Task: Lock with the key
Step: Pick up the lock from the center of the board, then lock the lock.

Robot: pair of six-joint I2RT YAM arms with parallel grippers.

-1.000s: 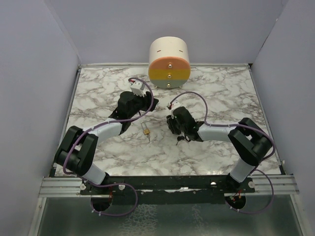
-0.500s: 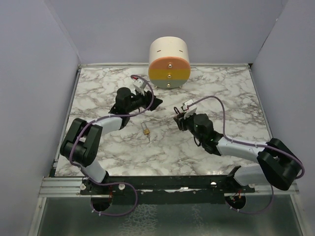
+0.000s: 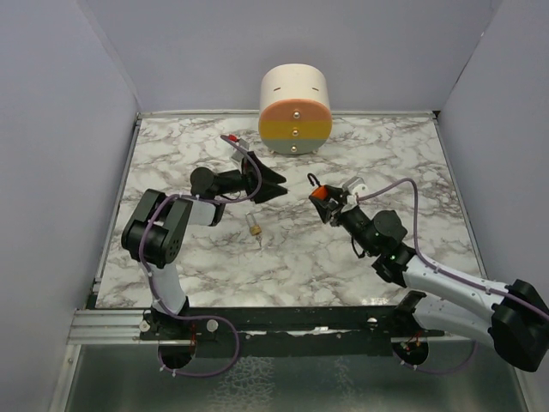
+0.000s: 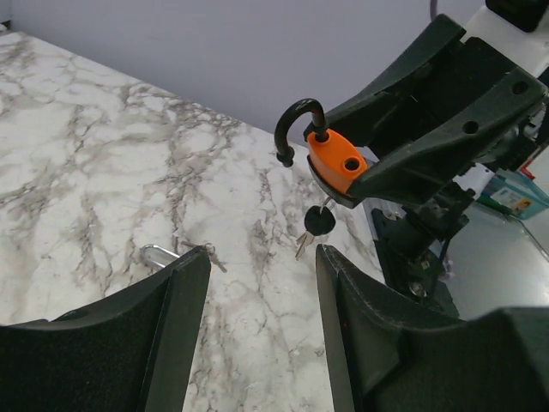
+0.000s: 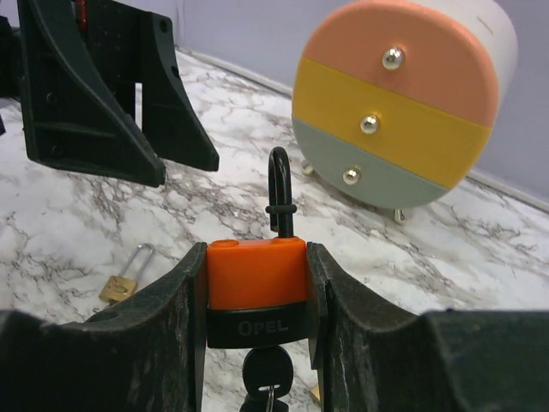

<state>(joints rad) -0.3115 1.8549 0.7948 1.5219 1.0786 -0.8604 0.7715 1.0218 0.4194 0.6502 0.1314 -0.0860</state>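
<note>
Right gripper (image 3: 328,199) was clamped on the orange padlock (image 5: 256,273), shackle (image 5: 279,184) open at 12 o'clock. The key (image 4: 319,221) hung from its underside, 6 o'clock. Left gripper (image 4: 262,257) was open, empty. Key looked tiny, light, stiff: best pinched by its black head.

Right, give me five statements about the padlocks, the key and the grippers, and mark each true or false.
1. The right gripper clamps the orange padlock. True.
2. Its shackle is locked shut. False: one end stands free of the body.
3. The key lies on the table. False: it hangs from the padlock's underside.
4. The left gripper is open and empty. True.
5. The brass padlock lies on the table, apart from both grippers. True.
</note>
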